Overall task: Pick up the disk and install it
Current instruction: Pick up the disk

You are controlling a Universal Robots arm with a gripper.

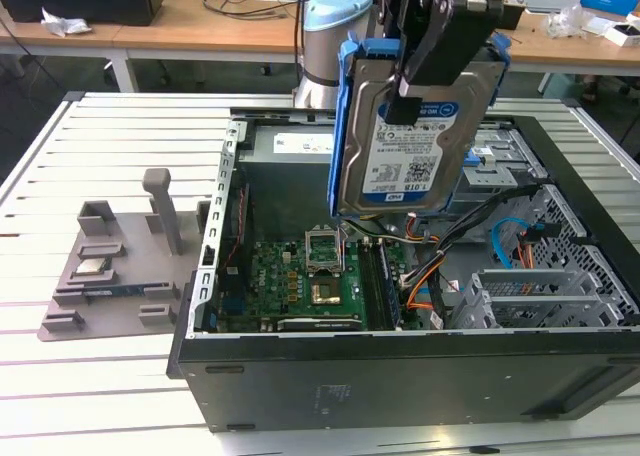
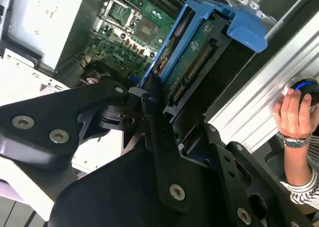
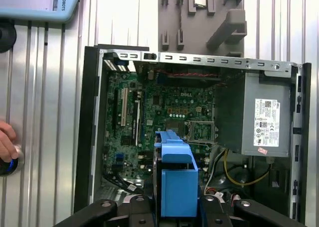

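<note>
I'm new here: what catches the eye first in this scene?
The robot's hand holds the disk nearly upright in its blue bracket, above the open computer case. A green circuit board lies on the case's floor. A grey holder sits beside the case, at the exterior view's left.

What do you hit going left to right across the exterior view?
Small silver chip on the grey fixture plate → grey upright post → green motherboard in the open case → disk, held up over the case in the tool → perforated case wall.
</note>
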